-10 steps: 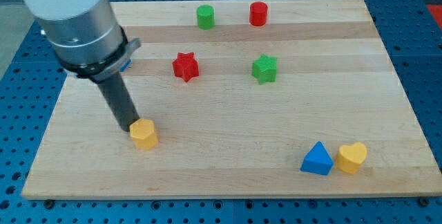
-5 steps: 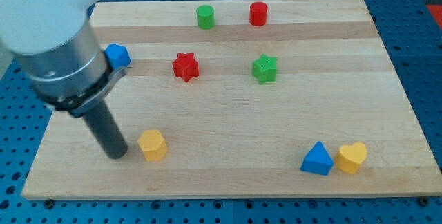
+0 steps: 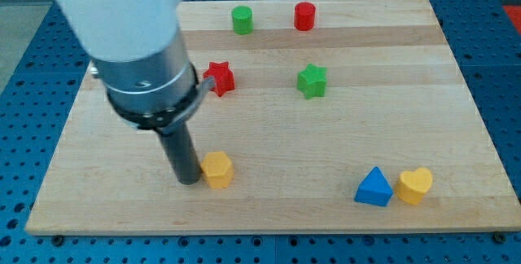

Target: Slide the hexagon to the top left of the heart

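The yellow hexagon (image 3: 218, 169) lies on the wooden board (image 3: 269, 207) in the lower middle-left. My tip (image 3: 189, 181) is right against the hexagon's left side. The yellow heart (image 3: 415, 185) sits at the lower right, far to the right of the hexagon. A blue triangle (image 3: 374, 188) lies just left of the heart, touching or nearly touching it.
A red star (image 3: 220, 77) peeks out beside the arm's body; a green star (image 3: 312, 81) sits at centre. A green cylinder (image 3: 242, 19) and a red cylinder (image 3: 304, 15) stand near the view's top edge. The arm's body (image 3: 142, 60) hides the board's upper left.
My tip moved to the hexagon's left and then right, pushing the yellow hexagon rightwards. The blue block at the upper left is now hidden behind the arm.
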